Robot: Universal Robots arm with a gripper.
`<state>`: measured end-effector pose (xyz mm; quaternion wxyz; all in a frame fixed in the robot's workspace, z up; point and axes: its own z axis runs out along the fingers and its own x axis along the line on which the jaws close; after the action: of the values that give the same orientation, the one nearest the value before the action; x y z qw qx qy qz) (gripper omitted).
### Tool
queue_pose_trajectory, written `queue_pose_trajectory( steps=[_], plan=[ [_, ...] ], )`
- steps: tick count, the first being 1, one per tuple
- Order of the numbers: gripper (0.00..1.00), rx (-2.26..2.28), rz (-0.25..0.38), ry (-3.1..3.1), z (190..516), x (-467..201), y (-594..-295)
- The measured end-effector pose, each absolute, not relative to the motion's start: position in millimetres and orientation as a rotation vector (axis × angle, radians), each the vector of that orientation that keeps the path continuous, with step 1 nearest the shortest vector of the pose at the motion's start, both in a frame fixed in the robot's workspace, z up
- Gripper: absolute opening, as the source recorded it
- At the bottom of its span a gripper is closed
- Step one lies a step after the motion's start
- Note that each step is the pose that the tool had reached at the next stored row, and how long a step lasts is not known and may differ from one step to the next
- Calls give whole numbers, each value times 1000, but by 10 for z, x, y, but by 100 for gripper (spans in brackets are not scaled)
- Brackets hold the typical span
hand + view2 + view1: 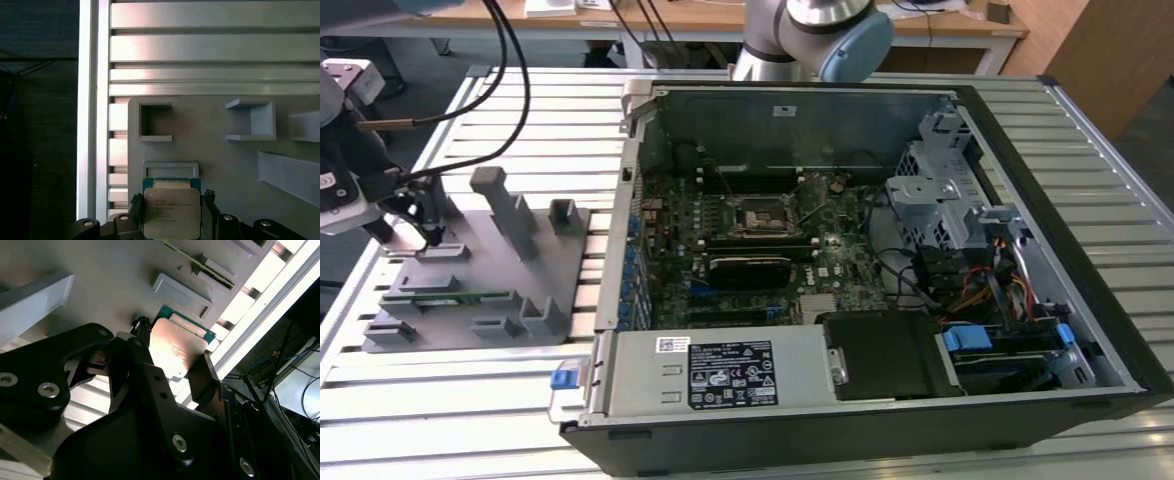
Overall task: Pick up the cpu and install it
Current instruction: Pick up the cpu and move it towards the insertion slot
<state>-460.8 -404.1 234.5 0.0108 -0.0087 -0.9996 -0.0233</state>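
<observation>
- gripper is down at the end of the grey fixture furthest from the open computer case
- the cpu is held in the air at that fixture's edge, silver top up
- gripper is closed narrow on the cpu, with fingers pressed against two opposite sides

Gripper holds the cpu (silver-topped) just above a grey fixture
</observation>
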Motion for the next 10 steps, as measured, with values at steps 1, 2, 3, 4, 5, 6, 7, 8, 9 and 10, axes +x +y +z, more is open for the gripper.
queue_pose_trajectory(
  steps=[1, 2, 3, 4, 5, 6, 7, 8, 9, 10],
  plan=[
    [54, -27, -73, -3119, 2357, -4608, -4041],
    [54, -27, -73, -3119, 2369, -4608, -4041],
    [54, -27, -72, -3119, 2381, -4608, -4041],
    [54, -27, -73, -3119, 2395, -4608, -4041],
    [54, -27, -73, -3119, 2408, -4608, -4041],
    [54, -27, -72, -3119, 2419, -4608, -4041],
    [54, -27, -72, -3119, 2430, -4608, -4041],
    [54, -27, -73, -3119, 2440, -4608, -4041],
    [54, -27, -73, -3119, 2451, -4608, -4041],
    [54, -27, -73, -3119, 2462, -4608, -4041]
  ],
)
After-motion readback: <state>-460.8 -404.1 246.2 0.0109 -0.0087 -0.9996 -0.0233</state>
